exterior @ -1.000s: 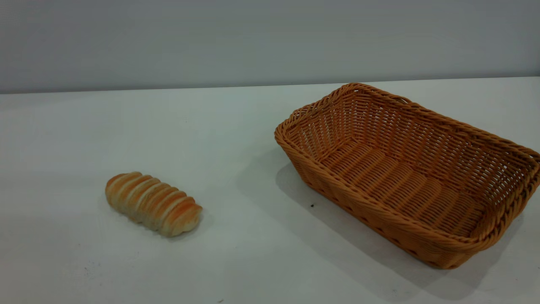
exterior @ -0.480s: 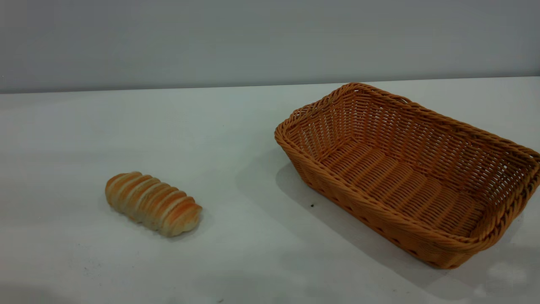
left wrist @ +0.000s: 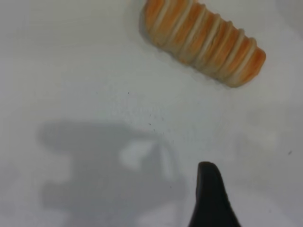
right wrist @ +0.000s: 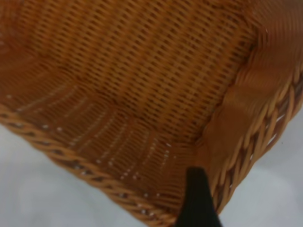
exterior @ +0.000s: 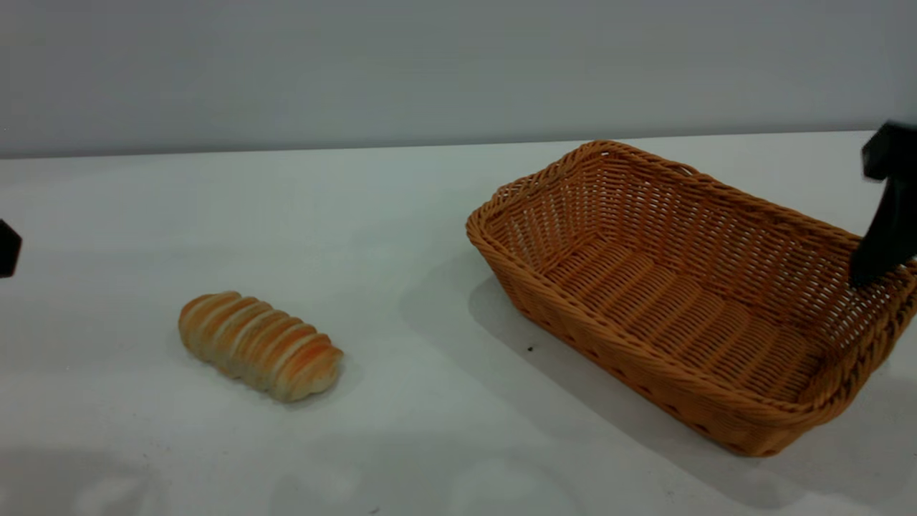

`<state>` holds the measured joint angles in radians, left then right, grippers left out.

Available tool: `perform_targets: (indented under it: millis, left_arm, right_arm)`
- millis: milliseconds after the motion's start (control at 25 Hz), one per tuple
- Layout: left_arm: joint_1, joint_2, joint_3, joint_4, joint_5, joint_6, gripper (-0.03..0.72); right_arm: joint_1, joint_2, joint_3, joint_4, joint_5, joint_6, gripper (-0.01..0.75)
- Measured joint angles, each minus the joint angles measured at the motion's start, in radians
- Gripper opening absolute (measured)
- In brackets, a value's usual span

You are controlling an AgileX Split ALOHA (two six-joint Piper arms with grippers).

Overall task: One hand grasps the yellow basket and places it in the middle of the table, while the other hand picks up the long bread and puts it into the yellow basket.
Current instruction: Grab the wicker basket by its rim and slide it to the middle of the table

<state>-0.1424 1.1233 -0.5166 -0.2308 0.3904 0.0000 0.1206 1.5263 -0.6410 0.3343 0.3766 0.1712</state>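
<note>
long bread [exterior: 260, 345], yellow basket [exterior: 688, 287], right claw [exterior: 887, 208]

I count one yellow basket [exterior: 688, 287] and one long bread [exterior: 260, 345] on one counter [exterior: 401, 215]. Two sets of jaws are mine: the left jaws [exterior: 7, 248] show as one dark tip at the counter's left edge, the right jaws [exterior: 885, 208] as one dark finger [exterior: 885, 222] by the basket's right end
</note>
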Motion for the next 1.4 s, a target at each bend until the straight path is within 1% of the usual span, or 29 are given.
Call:
perform_targets:
  millis: [280,600,680,760,800,840,920,960,1040,1080,1240,1400]
  left_arm:
    - [0.0,0.0,0.0,-0.001,-0.011,0.0,0.53]
    - [0.0,0.0,0.0,-0.001,-0.019,0.0,0.53]
    - [0.0,0.0,0.0,-0.001,-0.019,0.0,0.53]
    - [0.0,0.0,0.0,-0.001,-0.019,0.0,0.53]
    - [0.0,0.0,0.0,-0.001,-0.019,0.0,0.53]
    - [0.0,0.0,0.0,-0.001,-0.019,0.0,0.53]
    - [0.0,0.0,0.0,-0.001,-0.019,0.0,0.53]
    - [0.0,0.0,0.0,-0.001,-0.019,0.0,0.53]
    - [0.0,0.0,0.0,-0.001,-0.019,0.0,0.53]
    - [0.0,0.0,0.0,-0.001,-0.019,0.0,0.53]
    - [0.0,0.0,0.0,-0.001,-0.019,0.0,0.53]
    - [0.0,0.0,0.0,-0.002,-0.019,0.0,0.53]
  right_arm:
    - [0.0,0.126,-0.003,0.035,-0.079,-0.009,0.562]
    - [0.0,0.24,-0.009,0.152,-0.158,-0.134,0.562]
    - [0.0,0.265,-0.009,0.187,-0.168,-0.171,0.549]
    - [0.0,0.288,-0.009,0.218,-0.178,-0.202,0.497]
    - [0.0,0.293,-0.009,0.232,-0.183,-0.214,0.451]
    - [0.0,0.297,-0.009,0.239,-0.188,-0.226,0.401]
    - [0.0,0.297,-0.011,0.251,-0.195,-0.244,0.26]
    - [0.0,0.297,-0.018,0.261,-0.197,-0.247,0.202]
    - [0.0,0.297,-0.044,0.264,-0.199,-0.269,0.105]
    - [0.0,0.297,-0.06,0.263,-0.192,-0.285,0.069]
    - [0.001,0.301,-0.136,0.251,-0.097,-0.323,0.059]
    - [0.001,0.306,-0.206,0.257,-0.037,-0.35,0.059]
